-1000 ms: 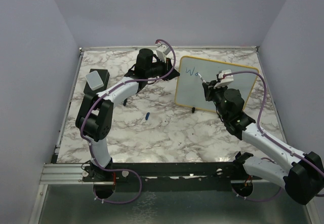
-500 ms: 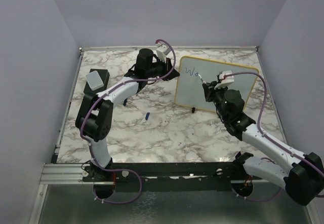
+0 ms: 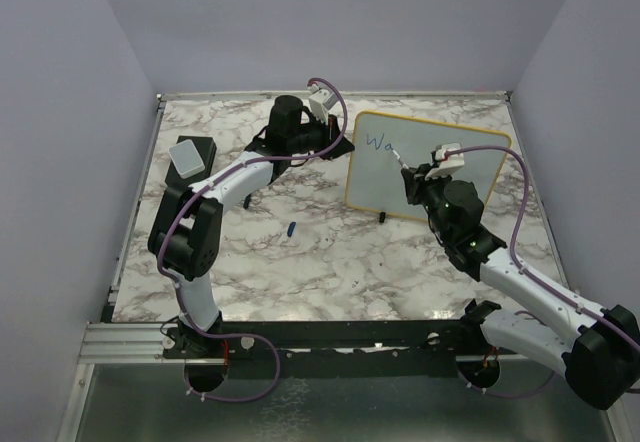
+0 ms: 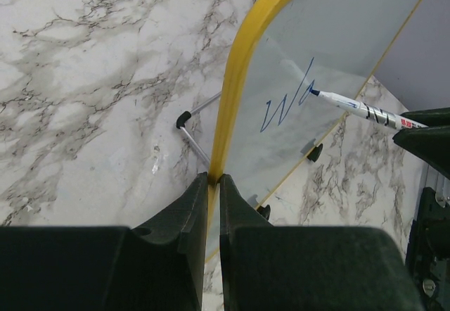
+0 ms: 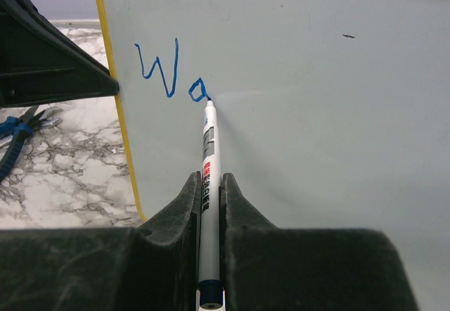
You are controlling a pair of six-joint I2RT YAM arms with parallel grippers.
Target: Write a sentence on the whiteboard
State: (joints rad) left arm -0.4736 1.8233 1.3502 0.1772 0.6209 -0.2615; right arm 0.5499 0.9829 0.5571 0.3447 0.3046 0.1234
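Marker (image 5: 208, 146) has crept right, clamped in right pincer (image 5: 209, 183), touching whiteboard (image 5: 323, 114).

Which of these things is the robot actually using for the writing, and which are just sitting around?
In use: whiteboard; blue letters "Wa"; marker, gripped by the right hand; left hand, pinching the board's yellow frame.
Lying about: grey-topped black block; small blue object on the table.

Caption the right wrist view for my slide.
Right gripper holds the marker, its tip against the yellow-framed whiteboard at the end of the blue letters "Wa".
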